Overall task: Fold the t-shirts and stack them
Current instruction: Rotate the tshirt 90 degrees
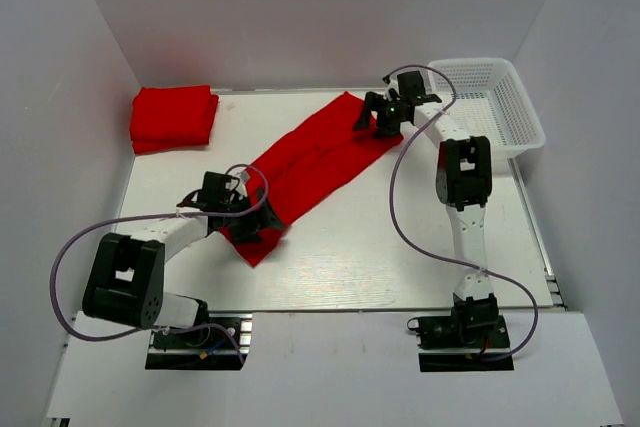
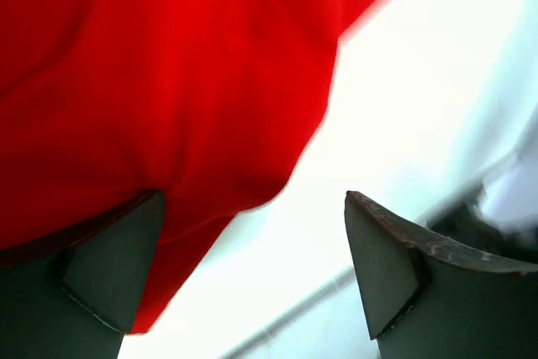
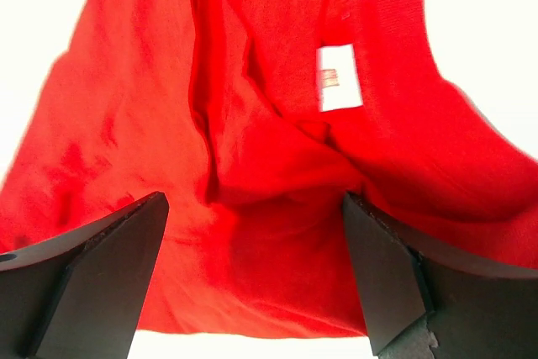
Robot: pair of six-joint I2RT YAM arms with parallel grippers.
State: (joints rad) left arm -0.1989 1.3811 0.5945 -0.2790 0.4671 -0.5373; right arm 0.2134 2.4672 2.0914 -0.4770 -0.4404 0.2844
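From above I see the whole layout, which my wrist cameras cannot give: one red t-shirt (image 1: 315,162) lies folded into a long strip running diagonally across the white table (image 1: 380,257), from near left to far right. My left claw (image 1: 255,219) is at its near-left end and my right claw (image 1: 385,112) at its far-right end. Only that view shows the folded pile (image 1: 173,115) of red cloth in the far-left corner and the white mesh basket (image 1: 528,122) at the far right, well apart from each other. My right wrist camera shows a detail the top view misses: a small white label (image 3: 339,78) sewn inside the neckline, so the collar end is under that claw. There the t-shirt (image 3: 252,124) fills the gap between my fingers, and my right claw (image 3: 254,208) is spread wide, pinching nothing. At the left wrist, the t-shirt (image 2: 168,81) covers the upper left of the picture. Its edge runs down beside one finger (image 2: 118,266), while the other finger (image 2: 387,266) is over bare table. My left claw (image 2: 252,199) is also spread wide with nothing between its pads. I count two claws, one basket, one spread-out t-shirt and one folded pile; how many shirts that pile holds I cannot tell.
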